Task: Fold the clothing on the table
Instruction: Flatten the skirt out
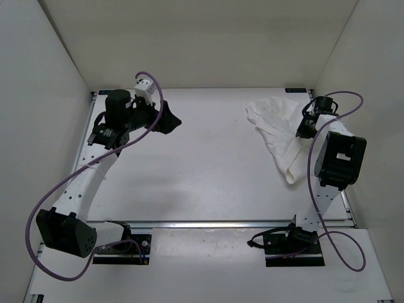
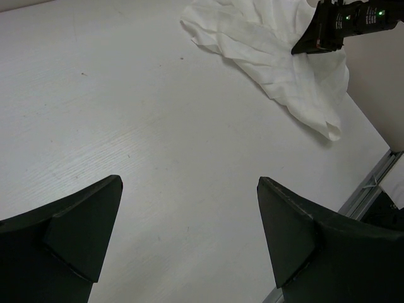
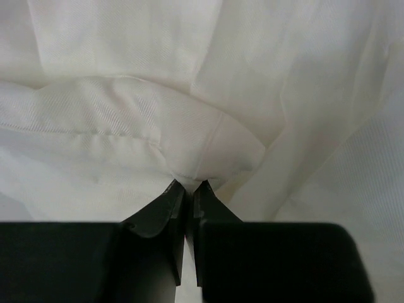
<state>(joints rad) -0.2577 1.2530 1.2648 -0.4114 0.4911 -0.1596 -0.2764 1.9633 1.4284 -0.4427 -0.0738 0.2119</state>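
Observation:
The clothing (image 1: 278,129) is a crumpled white fabric piece lying at the table's (image 1: 202,164) far right; in the left wrist view the clothing (image 2: 271,57) shows parallel creases. My right gripper (image 3: 188,184) is shut on a pinch of the clothing (image 3: 189,126), a fold bunched between its tips. From above, the right gripper (image 1: 303,129) sits on the cloth's right side. My left gripper (image 1: 172,120) hovers at the far left, well away from the cloth, and the left gripper (image 2: 189,183) stands wide open over bare table (image 2: 126,126) with nothing between its fingers.
White walls (image 1: 44,63) enclose the table on three sides. A metal frame rail (image 1: 221,223) runs along the near edge, with both arm bases (image 1: 120,247) mounted below it. The right arm's elbow block (image 1: 339,159) hangs over the table's right edge.

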